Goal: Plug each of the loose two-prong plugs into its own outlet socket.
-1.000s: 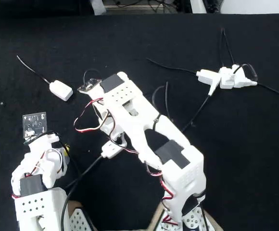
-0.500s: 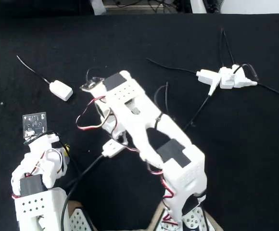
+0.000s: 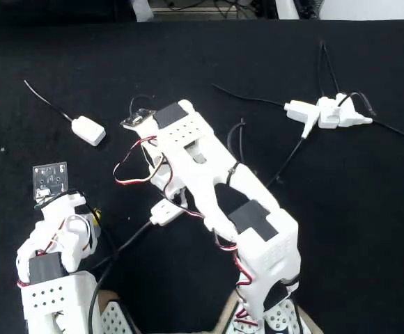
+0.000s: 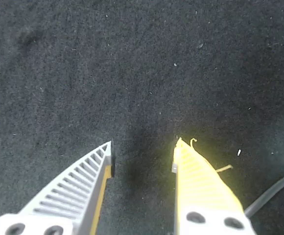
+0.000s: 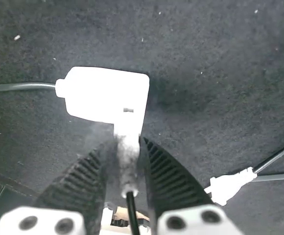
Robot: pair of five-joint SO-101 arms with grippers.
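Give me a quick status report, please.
Left claw open over cloth. Right claw shut on plug, butted against outlet socket. Second plug lies alongside, clear.

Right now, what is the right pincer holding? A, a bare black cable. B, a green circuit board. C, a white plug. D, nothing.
C: in the right wrist view the right pincer is shut on a white plug whose front end meets the white socket.
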